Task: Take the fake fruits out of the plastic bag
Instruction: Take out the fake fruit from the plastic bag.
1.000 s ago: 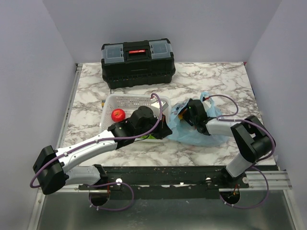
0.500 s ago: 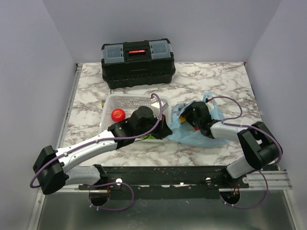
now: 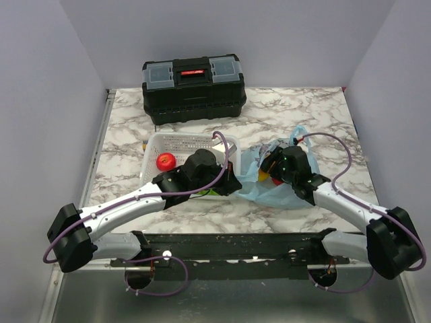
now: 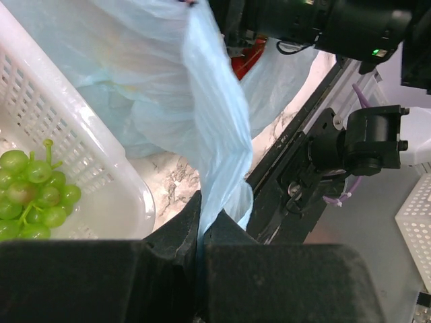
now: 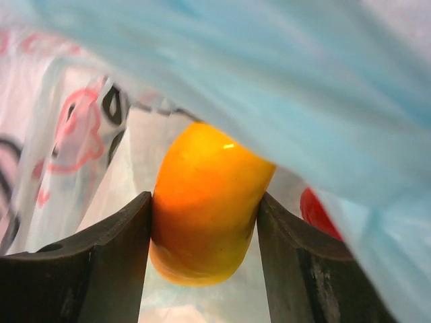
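The plastic bag (image 3: 273, 195) is light blue with a pink and black print. The fruit (image 5: 205, 202) is orange-yellow. The grapes (image 4: 37, 195) are green and the basket (image 4: 74, 128) is white. The toolbox (image 3: 193, 91) at 12 o'clock is black.

plastic bag (image 5: 303, 81) folds close around right gripper (image 5: 204, 222)

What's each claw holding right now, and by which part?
Left claw pinches a fold of the thin light-blue plastic bag. Right claw grips the glossy orange-yellow plastic fruit by its two sides, inside the bag.
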Motion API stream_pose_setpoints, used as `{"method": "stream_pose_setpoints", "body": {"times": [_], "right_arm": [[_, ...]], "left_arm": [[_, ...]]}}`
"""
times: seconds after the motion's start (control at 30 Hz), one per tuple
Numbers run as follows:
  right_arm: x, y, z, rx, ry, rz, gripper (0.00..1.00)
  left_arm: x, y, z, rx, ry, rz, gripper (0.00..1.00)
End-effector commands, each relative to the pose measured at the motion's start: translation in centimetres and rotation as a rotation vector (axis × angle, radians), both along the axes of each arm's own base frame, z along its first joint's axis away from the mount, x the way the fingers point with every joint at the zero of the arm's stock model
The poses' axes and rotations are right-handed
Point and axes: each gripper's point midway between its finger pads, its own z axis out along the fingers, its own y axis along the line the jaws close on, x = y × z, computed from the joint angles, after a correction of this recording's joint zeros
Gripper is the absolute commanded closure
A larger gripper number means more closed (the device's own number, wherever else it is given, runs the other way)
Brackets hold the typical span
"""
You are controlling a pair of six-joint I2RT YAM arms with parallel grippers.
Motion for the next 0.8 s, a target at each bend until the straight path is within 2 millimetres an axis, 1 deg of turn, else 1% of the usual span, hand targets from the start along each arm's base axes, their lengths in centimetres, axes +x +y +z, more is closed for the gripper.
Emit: {"method": "stream_pose_setpoints", "body": {"times": [0.0,0.1,0.13,0.2,0.27,0.33,0.5,0.63,0.7,0.77], "right_arm": [[-2.6,-0.5,-0.9,-0.067,0.063,0.099,0.75],[-3.0,-1.6,-0.7,-0.113,0.056,0.088,0.78],[-3.1,-2.2,-0.7,-0.138,0.054,0.068,0.78],[-3.2,-3.5,-0.6,-0.18,0.054,0.021,0.83],[-3.2,-3.8,0.1,-0.193,0.047,0.015,0.84],[-3.2,-3.1,1.3,-0.166,0.023,0.049,0.84],[-3.3,0.0,5.6,-0.03,-0.072,0.176,0.84],[-3.7,1.8,8.7,0.097,-0.124,0.225,0.85],[-3.8,2.5,10.3,0.154,-0.168,0.241,0.87],[-3.6,2.8,11.5,0.19,-0.215,0.243,0.92]], "left_arm": [[0.4,-0.1,0.2,0.001,-0.013,0.011,1.0],[0.5,0.0,0.5,0.0,-0.021,0.02,1.0],[0.5,0.1,0.5,0.0,-0.023,0.024,1.0],[0.5,0.3,0.5,0.001,-0.027,0.031,1.0],[0.5,0.4,0.3,0.003,-0.024,0.032,1.0],[0.4,0.4,0.1,0.006,-0.017,0.029,1.0],[0.2,0.1,-0.1,-0.001,-0.004,0.018,1.0],[0.1,0.0,0.0,-0.01,-0.003,0.013,1.0],[0.1,0.0,0.0,-0.011,-0.002,0.011,1.0],[0.0,-0.1,-0.1,-0.013,0.003,0.008,1.0]]}}
